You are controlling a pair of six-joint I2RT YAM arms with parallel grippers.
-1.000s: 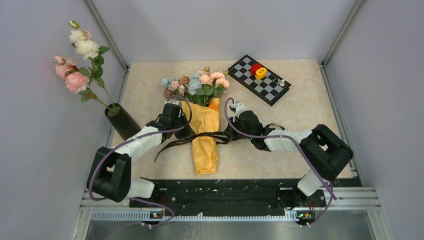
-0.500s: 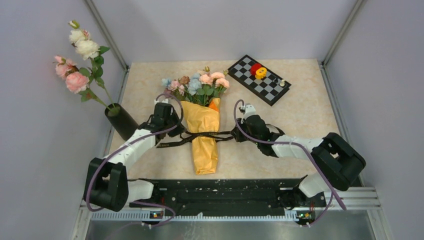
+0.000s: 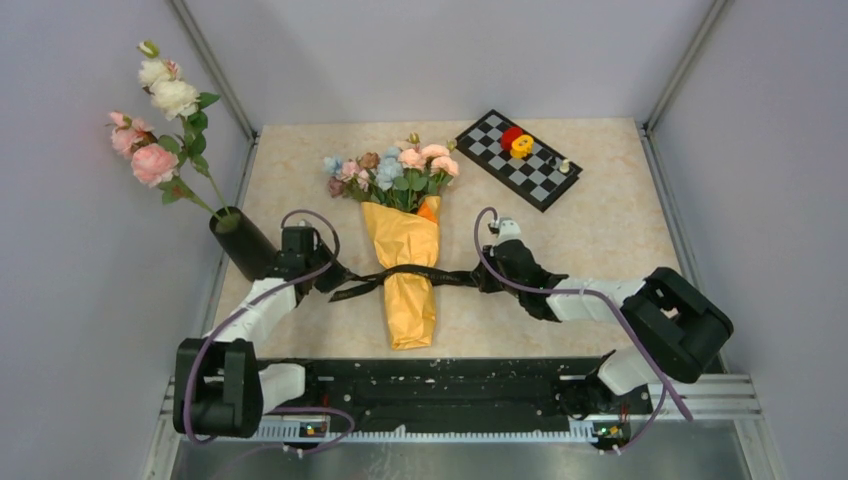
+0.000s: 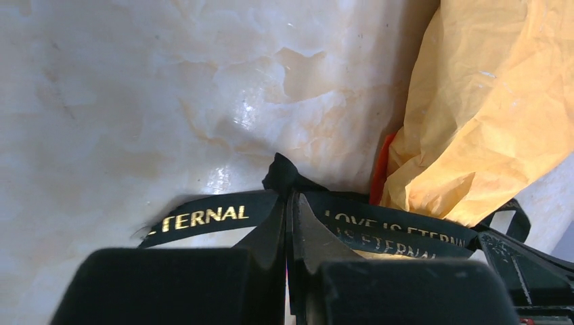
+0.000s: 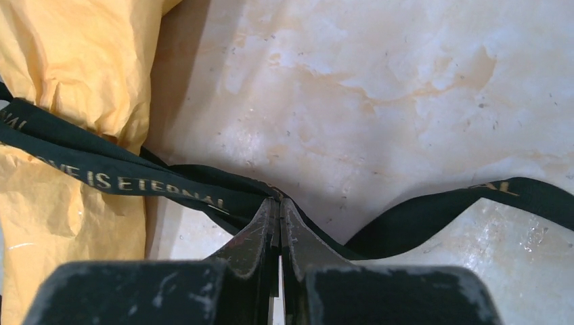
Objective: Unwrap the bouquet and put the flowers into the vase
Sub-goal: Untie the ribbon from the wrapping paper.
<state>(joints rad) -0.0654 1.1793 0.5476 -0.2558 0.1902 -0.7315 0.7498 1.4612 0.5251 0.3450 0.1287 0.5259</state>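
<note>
Black ribbon with gold lettering is pinched at both ends: the left gripper is clamped on the tail just left of the bouquet, and the right gripper is clamped on the tail just right of it. The bouquet is laid flat mid-table between the two arms, its long axis running near to far with the flowers at the far end. The ribbon crosses it at right angles around the paper's waist, so an outward pull is judged to be needed. Whether a knot remains cannot be told for certain. The vase is stood at the left edge, nearer the left arm.
</note>
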